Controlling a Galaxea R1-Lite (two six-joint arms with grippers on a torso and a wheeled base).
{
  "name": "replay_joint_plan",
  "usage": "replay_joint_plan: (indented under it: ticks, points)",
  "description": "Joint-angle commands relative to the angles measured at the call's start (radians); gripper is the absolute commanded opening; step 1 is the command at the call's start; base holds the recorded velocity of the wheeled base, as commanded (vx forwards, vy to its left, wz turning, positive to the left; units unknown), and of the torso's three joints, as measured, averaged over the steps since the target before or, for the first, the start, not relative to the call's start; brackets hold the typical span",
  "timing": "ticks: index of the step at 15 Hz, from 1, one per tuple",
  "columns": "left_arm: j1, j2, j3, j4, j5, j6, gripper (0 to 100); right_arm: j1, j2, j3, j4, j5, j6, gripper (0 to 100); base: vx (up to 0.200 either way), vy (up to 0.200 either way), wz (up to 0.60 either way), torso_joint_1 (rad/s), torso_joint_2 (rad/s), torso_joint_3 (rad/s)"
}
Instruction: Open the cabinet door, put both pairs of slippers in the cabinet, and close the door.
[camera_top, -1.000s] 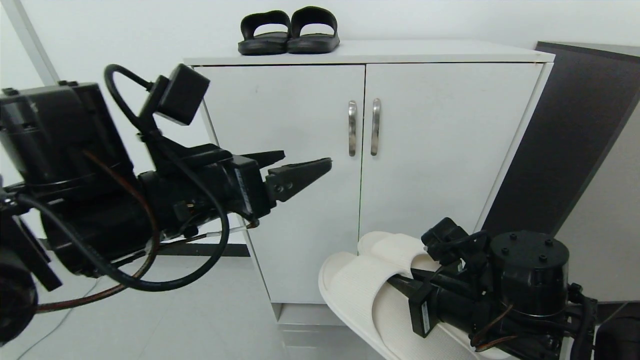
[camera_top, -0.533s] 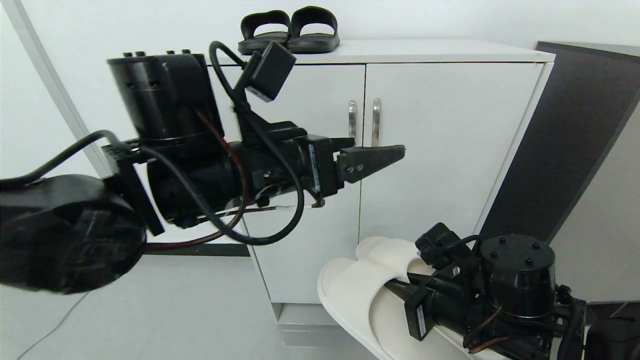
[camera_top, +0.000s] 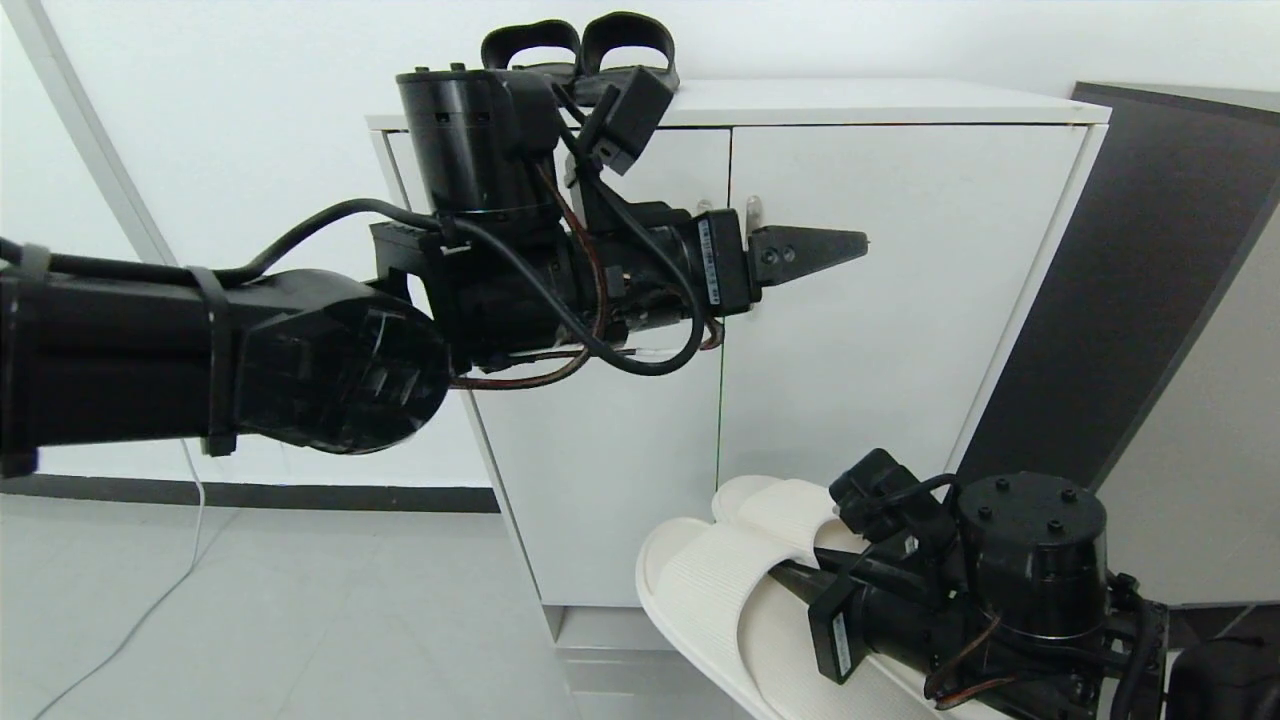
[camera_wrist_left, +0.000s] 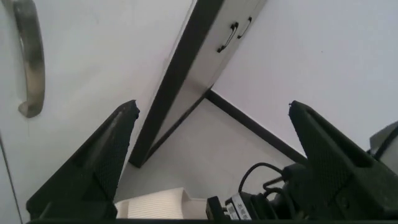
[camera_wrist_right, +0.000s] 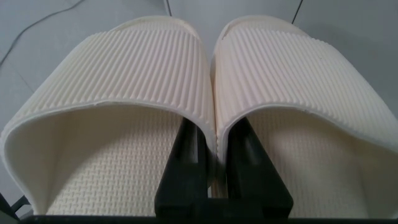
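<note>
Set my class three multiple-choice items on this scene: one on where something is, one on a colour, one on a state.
1. Where does the pair of black rubber slippers sit?
A. on the floor
B. on top of the white two-door cabinet
C. inside the cabinet

2. What colour is the ribbed pair of slippers held by the right gripper?
A. red
B. cream white
C. blue

3. How do the cabinet's doors stand?
A. both shut
B. one open
C. both open

Key: 1 B, the head view shows them on the cabinet's top. 2 B, the right wrist view shows cream ribbed straps. 3 A, both door fronts lie flush, with the open left gripper in front of them.
</note>
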Motion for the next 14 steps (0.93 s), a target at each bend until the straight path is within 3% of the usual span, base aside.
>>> replay_joint_plan:
  ticks: [1,6,7,9,14]
  points:
    - [0.000,0.029,-0.034,0.015,0.032,0.000,100,-0.001,0.004,0.001,-0.002,-0.001,0.000,0,0.000,0.000,0.00,0.000,0.00,0.000]
    - [-0.001,0.043,-0.066,0.019,0.176,0.001,100,-0.001,0.005,0.001,-0.002,-0.001,0.000,0,0.000,0.000,0.00,0.000,0.00,0.000]
    - [-0.015,0.057,-0.077,0.022,0.241,0.003,100,-0.001,0.005,0.001,-0.002,-0.001,0.000,0,0.000,0.000,0.00,0.000,0.00,0.000]
    - [-0.020,0.094,-0.118,0.024,0.301,0.006,100,-0.001,0.007,0.001,-0.002,-0.001,0.000,0,0.000,0.000,0.00,0.000,0.00,0.000]
    - [-0.018,0.143,-0.186,0.056,0.310,0.006,100,-0.001,0.005,0.001,-0.002,-0.003,0.000,0,0.000,0.000,0.00,0.000,0.00,0.000]
